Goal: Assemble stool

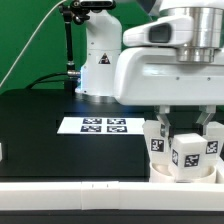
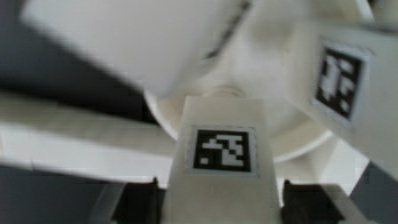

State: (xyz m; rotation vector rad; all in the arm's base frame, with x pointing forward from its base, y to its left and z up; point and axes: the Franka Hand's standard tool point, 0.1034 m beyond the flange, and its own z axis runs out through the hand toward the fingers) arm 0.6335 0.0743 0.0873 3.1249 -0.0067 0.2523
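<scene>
End effector (image 1: 186, 133) pinching a tagged stool leg (image 1: 187, 153) upright on round seat (image 1: 183, 175), seat beside white border rail (image 1: 80, 187), marker board (image 1: 97, 125) well apart on black surface (image 1: 40, 130)

One robot arm shows in the exterior view, with one gripper (image 1: 186, 128) and two fingers (image 1: 162, 122). Below it sits one round white seat (image 1: 163, 173). Three tagged white legs (image 1: 188, 152) stand on the seat in that view, close together; the wrist view shows only two legs (image 2: 222, 140) with tags readable. One marker board (image 1: 100, 125) lies on the one dark surface (image 1: 40, 130), carrying what look like four square tags. One long white rail (image 1: 70, 186) runs along the near edge.
</scene>
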